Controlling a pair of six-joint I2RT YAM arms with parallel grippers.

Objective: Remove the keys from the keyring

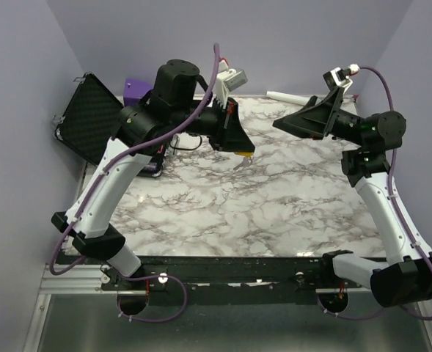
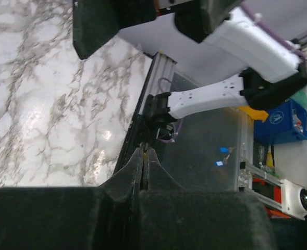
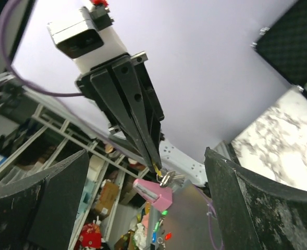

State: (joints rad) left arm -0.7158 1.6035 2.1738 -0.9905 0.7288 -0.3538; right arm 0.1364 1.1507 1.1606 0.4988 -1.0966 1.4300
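The keys point(image 3: 166, 178) are up in the air, a tiny bunch dangling under a small yellow piece point(image 3: 157, 168). That piece is pinched at the very tip of the left end effector point(image 3: 154, 164). From above, the bunch point(image 1: 243, 163) hangs over the far middle of the marble table point(image 1: 274, 213), just under the left end effector point(image 1: 246, 150). That one is clenched tight: in its own wrist view the two fingers point(image 2: 158, 177) meet edge to edge, with only a sliver of yellow showing in the seam. I can't make out the ring itself at this size. Across from it, the right end effector point(image 1: 283, 123) is raised off the table and points at the bunch from the right, near it but not touching. It stands released, jaws spread wide and holding nothing; its fingers point(image 3: 247, 208) frame both sides of the right wrist view, with the keys hanging between them farther off. Further out, a white cylinder point(image 1: 293, 97) lies at the table's far edge. A black foam-lined case point(image 1: 91, 117) leans open at the far left, next to something purple point(image 1: 137, 86).
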